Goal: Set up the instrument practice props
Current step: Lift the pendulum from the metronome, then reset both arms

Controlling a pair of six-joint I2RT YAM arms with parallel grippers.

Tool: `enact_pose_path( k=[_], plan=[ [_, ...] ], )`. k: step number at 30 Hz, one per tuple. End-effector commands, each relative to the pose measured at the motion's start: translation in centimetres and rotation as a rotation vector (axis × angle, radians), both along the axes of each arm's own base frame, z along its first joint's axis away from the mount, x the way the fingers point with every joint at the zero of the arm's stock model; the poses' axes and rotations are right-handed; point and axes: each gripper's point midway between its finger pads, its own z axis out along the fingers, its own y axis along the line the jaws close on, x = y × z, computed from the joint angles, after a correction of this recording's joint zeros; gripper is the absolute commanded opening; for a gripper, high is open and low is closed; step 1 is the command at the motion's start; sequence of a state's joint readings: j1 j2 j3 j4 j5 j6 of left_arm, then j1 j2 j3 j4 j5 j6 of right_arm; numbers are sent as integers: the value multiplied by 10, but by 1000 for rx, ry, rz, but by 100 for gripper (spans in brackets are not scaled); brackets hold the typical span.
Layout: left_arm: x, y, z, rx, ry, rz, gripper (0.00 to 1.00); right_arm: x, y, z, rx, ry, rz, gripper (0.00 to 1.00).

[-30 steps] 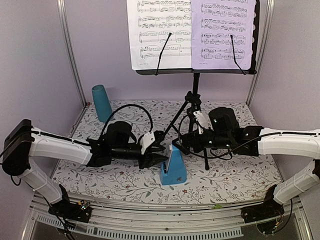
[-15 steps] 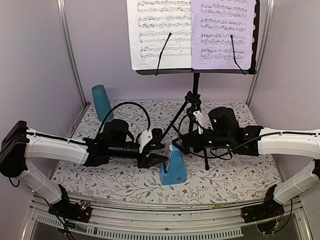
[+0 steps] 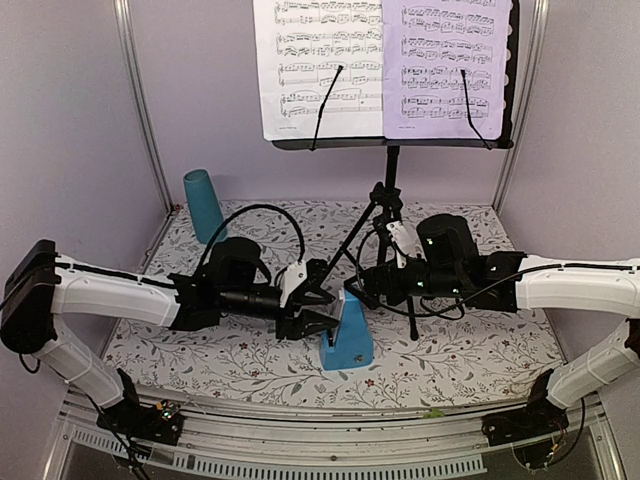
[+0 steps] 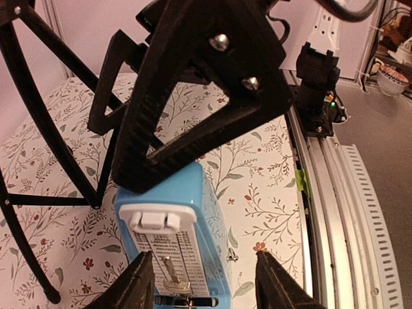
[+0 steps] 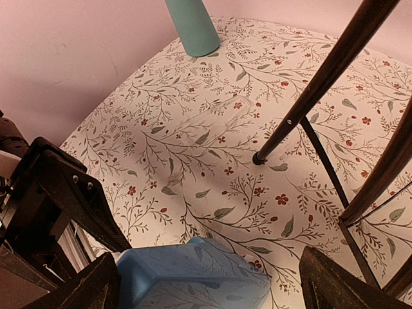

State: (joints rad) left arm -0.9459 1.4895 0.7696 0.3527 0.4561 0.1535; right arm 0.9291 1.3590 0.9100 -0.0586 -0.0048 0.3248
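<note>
The black tripod music stand [image 3: 390,215] stands at the back, and its tray [image 3: 395,143] holds the white page [image 3: 320,65] and the lavender page [image 3: 447,62]. The small blue metronome [image 3: 347,340] stands upright on the floral mat. My left gripper [image 3: 322,308] is open at its left side; in the left wrist view its fingertips [image 4: 140,283] flank the metronome's face [image 4: 170,248]. My right gripper [image 3: 358,292] is open just above the metronome's top, which shows low between its fingers in the right wrist view [image 5: 193,273].
A teal tapered cup [image 3: 203,205] stands at the back left, also in the right wrist view [image 5: 192,26]. The stand's legs [image 5: 315,84] spread over the mat close to my right gripper. The metal rail [image 4: 341,193] runs along the table's near edge.
My left gripper has moved slightly right, closer onto the metronome. The right arm and the metronome have not moved.
</note>
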Motion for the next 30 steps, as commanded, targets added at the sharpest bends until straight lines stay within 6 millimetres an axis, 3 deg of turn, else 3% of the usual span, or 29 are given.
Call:
enact_pose_path(
  k=[1,30],
  plan=[
    [3,-2,3,-5,15,-11,54,-2,-5,-21,-84,28,-7,99],
    [-10,-5,3,0,16,-41,53,-2,-3,-22,-95,30,2,99]
  ],
)
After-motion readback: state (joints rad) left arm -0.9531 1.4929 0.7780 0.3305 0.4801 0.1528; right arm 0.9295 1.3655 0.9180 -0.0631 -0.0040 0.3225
